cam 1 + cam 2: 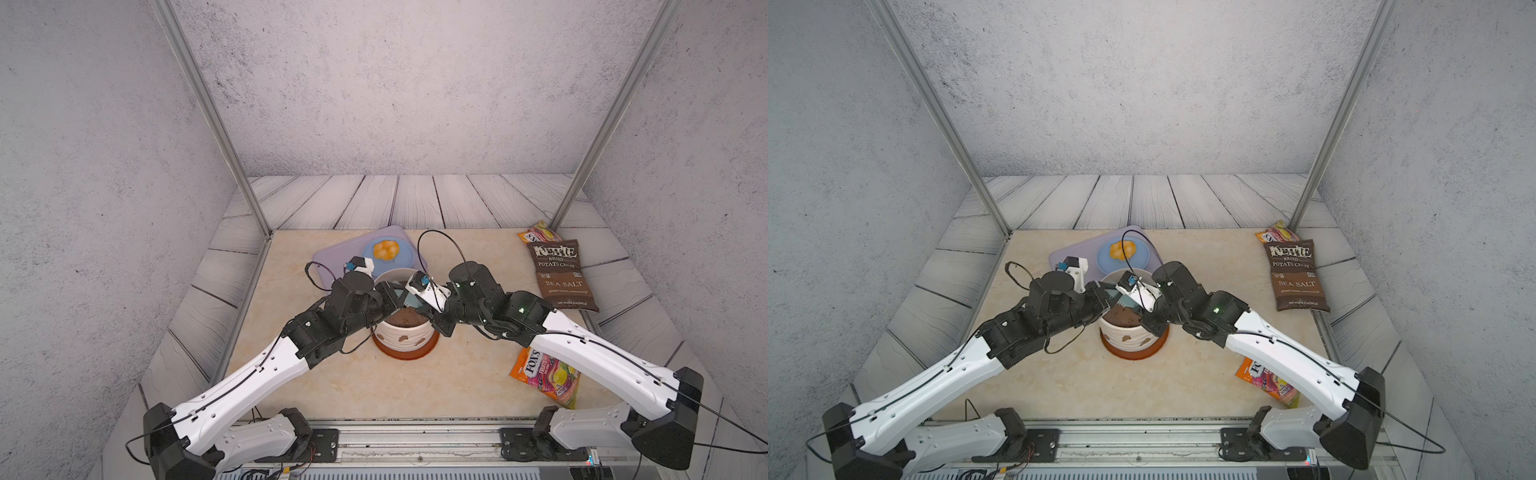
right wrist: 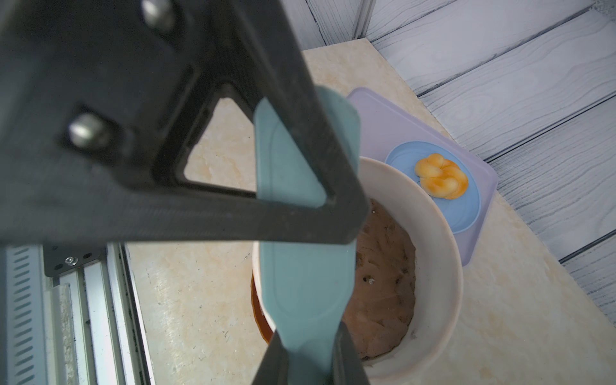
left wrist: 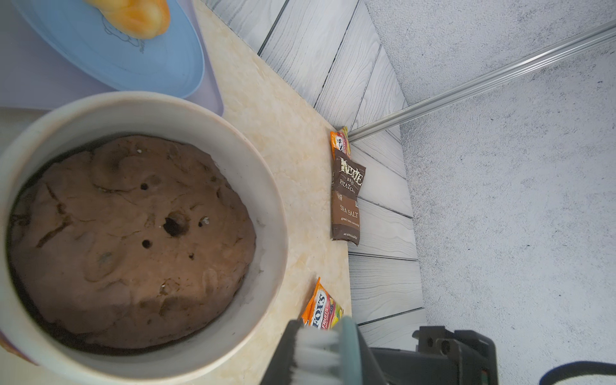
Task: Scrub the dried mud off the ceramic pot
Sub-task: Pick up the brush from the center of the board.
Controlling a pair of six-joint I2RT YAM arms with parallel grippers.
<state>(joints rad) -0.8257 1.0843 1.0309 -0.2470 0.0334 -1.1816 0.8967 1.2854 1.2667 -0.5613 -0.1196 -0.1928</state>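
Ceramic pot (image 1: pixel 390 332) | just below left end effector (image 1: pixel 392 298) and right end effector (image 2: pixel 308 353) | both clamp teal brush (image 2: pixel 300 283)

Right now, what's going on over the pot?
Both grippers hold the teal scrub brush above the ceramic pot: the right gripper clamps the handle, the left gripper is shut on the bristle end. It looks like a handover. The dried mud patches on the pot's wall are not yet scrubbed.

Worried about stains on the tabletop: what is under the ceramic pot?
A rust-brown saucer; only its near rim shows past the ceramic pot. The pot covers its middle and whatever lies there.
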